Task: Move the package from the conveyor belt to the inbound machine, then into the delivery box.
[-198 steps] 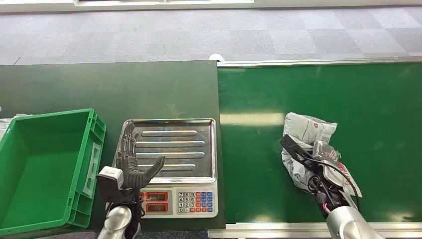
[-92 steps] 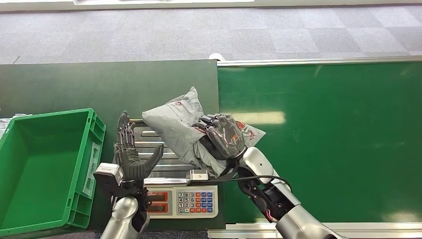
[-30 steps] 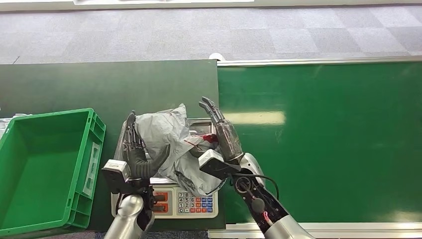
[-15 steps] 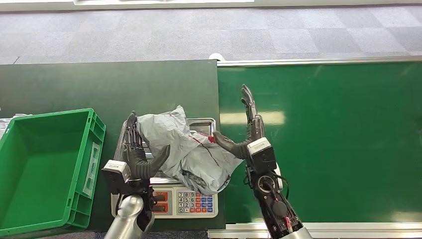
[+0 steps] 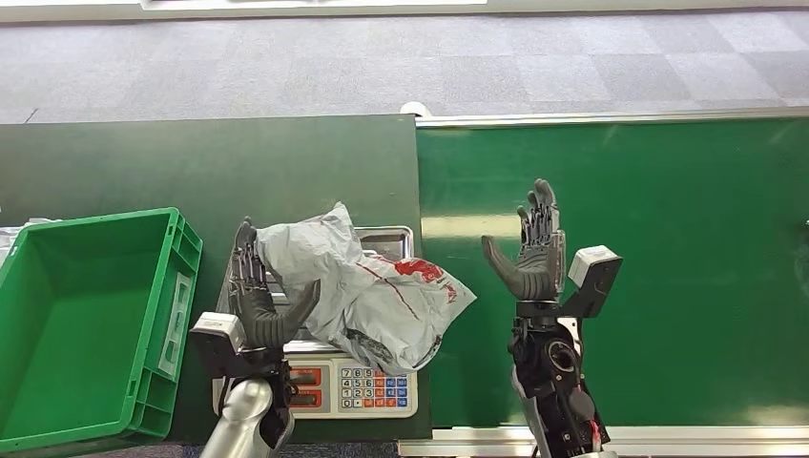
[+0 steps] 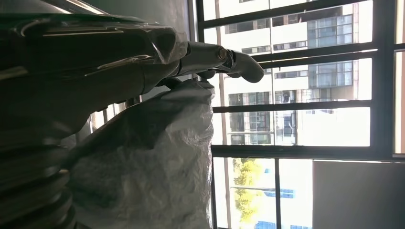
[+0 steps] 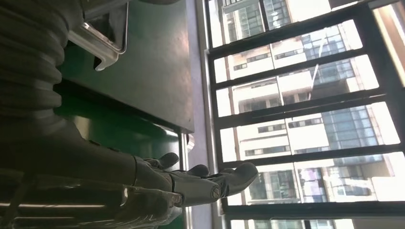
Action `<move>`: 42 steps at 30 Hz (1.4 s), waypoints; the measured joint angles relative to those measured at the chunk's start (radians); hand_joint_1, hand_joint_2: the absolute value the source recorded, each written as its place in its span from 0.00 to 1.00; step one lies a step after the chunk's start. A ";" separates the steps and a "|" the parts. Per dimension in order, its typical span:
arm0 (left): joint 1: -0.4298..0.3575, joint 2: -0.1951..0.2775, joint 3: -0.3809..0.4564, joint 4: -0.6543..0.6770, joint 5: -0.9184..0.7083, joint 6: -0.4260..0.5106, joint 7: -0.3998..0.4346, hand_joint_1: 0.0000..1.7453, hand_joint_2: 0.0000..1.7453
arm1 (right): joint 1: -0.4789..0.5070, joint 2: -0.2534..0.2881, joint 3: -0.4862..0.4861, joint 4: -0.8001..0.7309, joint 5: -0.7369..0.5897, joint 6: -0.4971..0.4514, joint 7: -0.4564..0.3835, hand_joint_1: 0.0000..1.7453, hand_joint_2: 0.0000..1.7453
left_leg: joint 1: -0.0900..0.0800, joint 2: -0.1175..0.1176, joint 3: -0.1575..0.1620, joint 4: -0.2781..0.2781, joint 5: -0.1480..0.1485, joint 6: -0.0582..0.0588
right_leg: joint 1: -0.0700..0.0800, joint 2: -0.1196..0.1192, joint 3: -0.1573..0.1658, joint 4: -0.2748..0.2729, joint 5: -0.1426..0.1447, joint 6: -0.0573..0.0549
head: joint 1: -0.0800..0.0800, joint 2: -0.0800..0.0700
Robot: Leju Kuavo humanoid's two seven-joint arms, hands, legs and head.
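The grey plastic package point(image 5: 358, 286) with red print lies crumpled on the steel pan of the weighing scale point(image 5: 389, 237), its right end hanging over the pan's edge. My left hand point(image 5: 256, 301) stands upright against the package's left side, fingers straight, thumb over the bag. In the left wrist view the package point(image 6: 148, 167) fills the space beside my left hand point(image 6: 119, 71). My right hand point(image 5: 532, 256) is raised over the green conveyor belt point(image 5: 668, 239), fingers apart and holding nothing; the right wrist view shows that right hand point(image 7: 191, 183) empty.
A green delivery crate point(image 5: 86, 315) stands empty to the left of the scale. The scale's keypad and red display point(image 5: 367, 386) face me. The dark green table point(image 5: 191, 162) stretches behind the scale, with grey carpet beyond.
My right hand has let go of the package and swung right, out over the belt. The package has settled flatter on the scale, its red-printed end now showing. My left hand stays against it.
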 joint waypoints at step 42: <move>0.067 0.059 -0.025 -0.240 -0.087 0.285 0.000 0.00 1.00 | 0.101 -0.004 -0.018 0.042 0.067 -0.155 0.074 0.00 1.00 | 0.000 0.000 0.000 0.000 0.000 0.000 | 0.000 0.000 0.000 0.000 0.000 0.000 | 0.000 0.000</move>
